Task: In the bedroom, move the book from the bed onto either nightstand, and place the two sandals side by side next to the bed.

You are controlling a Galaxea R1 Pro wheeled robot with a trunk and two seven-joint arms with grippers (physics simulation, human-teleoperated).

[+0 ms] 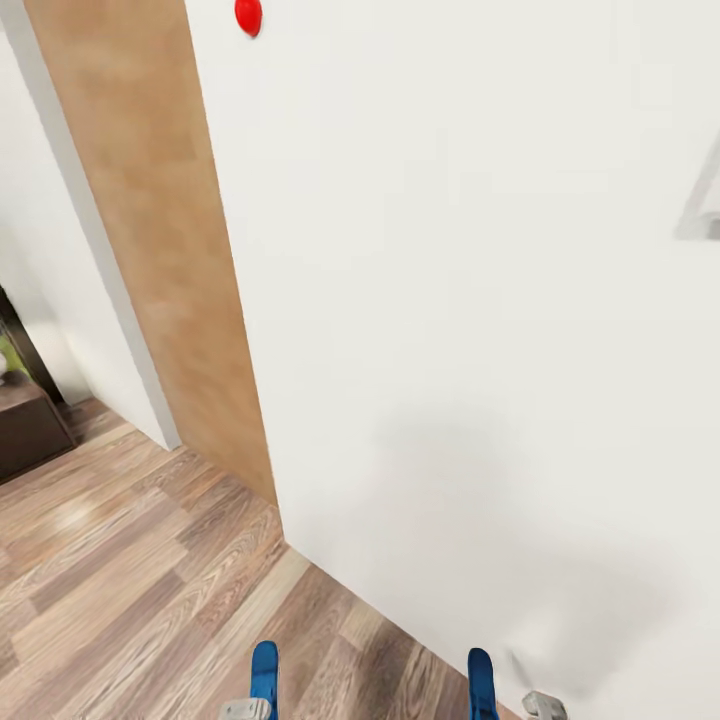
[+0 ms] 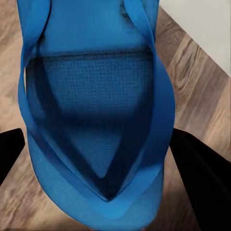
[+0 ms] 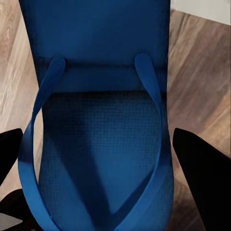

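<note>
Each arm carries one blue sandal. In the head view the left sandal (image 1: 264, 668) and the right sandal (image 1: 482, 684) poke up from the bottom edge of the frame, lower centre and lower right, well apart, their long axes running nearly parallel, up the frame and away from the robot.

In the left wrist view the left sandal (image 2: 96, 110) lies between the two dark fingers (image 2: 199, 173), which sit at either side of its near end; its long axis runs straight out along the fingers, and the straps meet in a V at the near end, so the toe end is at the fingers and the heel end points away. The right wrist view gives the same arrangement: the right sandal (image 3: 98, 125) runs lengthwise out from the fingers (image 3: 202, 173), straps converging toward the near end. Both pairs of fingers look closed onto the edges of the soles, with the sandals carried above the floor (image 1: 150, 560).

Ahead stands a white wall (image 1: 480, 300) with a tan panel (image 1: 150, 200) in the upper left and a small red object (image 1: 248, 15) at the top. A dark piece of furniture (image 1: 25, 425) shows at the left edge. The bed is not visible, so the robot probably has to turn or drive before setting the sandals down side by side.
</note>
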